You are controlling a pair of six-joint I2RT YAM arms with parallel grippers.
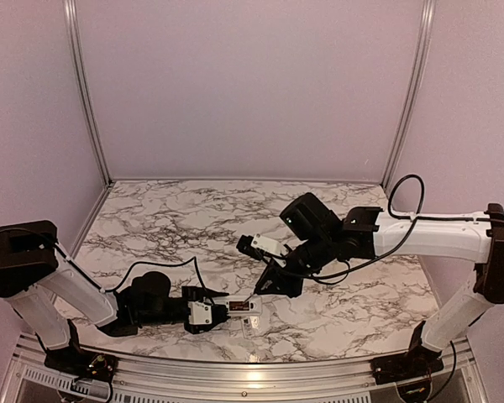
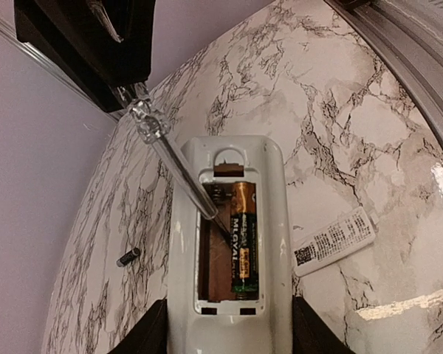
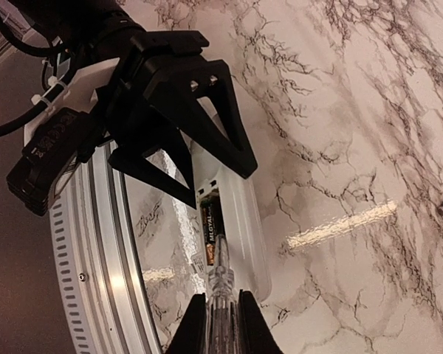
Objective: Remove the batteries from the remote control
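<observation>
Left gripper [image 2: 229, 333] pinches the remote control [image 2: 280, 221] back-up by its sides, at the middle of the table's [image 2: 354, 110] near edge. A seated battery [image 2: 244, 236] fills one slot of the open bay, and a loose battery [image 2: 128, 257] lies on the marble. Right gripper [image 3: 217, 324] is clamped on a screwdriver [image 2: 181, 173], its tip beside the seated battery. Hard levering could flick the cell over the edge or twist the remote loose.

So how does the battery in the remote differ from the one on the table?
The seated battery lies inside the opened remote control, the loose battery on the table. The seated one's label shows gold; the loose one looks dark. A clear tool pokes at the seated one only. Both are small cylinders.
</observation>
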